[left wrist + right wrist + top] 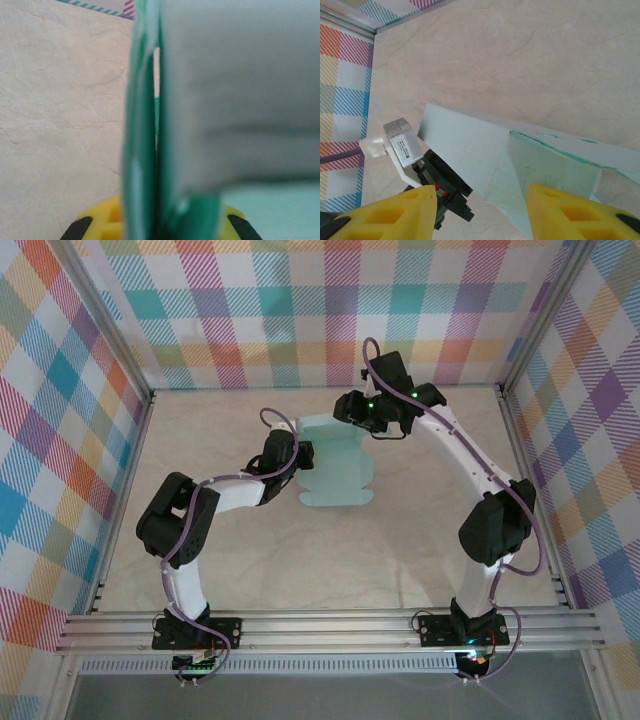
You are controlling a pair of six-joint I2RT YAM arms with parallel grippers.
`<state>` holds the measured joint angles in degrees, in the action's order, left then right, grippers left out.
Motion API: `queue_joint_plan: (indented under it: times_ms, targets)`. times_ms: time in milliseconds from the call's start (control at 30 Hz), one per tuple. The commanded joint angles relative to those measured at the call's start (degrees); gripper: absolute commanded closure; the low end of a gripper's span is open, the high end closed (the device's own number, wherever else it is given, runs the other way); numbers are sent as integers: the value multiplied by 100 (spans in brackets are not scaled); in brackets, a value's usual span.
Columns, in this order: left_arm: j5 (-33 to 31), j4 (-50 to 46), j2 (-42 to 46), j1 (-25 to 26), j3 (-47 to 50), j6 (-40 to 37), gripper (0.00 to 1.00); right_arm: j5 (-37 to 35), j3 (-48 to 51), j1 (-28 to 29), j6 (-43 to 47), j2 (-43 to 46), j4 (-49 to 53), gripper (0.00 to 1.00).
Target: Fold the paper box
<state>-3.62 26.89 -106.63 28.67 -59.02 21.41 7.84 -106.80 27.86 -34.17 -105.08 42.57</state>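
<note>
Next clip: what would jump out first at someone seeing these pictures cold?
The mint box, a partly folded sheet, lies mid-table between the two arms, pale against loud plaid walls. The left pincer is shut on its left edge, so the card looms edge-on and blurred in the left wrist view. The right pincer hangs open over the far end, where a flap seems raised.

Bright even light; blurry close paper box [235,100]

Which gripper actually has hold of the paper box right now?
The left gripper: its jaws are shut on the left edge of the paper box. The right gripper is open, fingers apart above the card.
</note>
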Motion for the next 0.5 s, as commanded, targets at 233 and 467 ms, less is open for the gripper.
queue_joint_plan:
  times_ms: [233,467]
  targets:
    - [28,196,283,-55,94,-61,100,285,-471,47,-159,-390,195,68]
    - [1,202,292,-55,102,-106,100,271,-583,38,-245,-518,305,73]
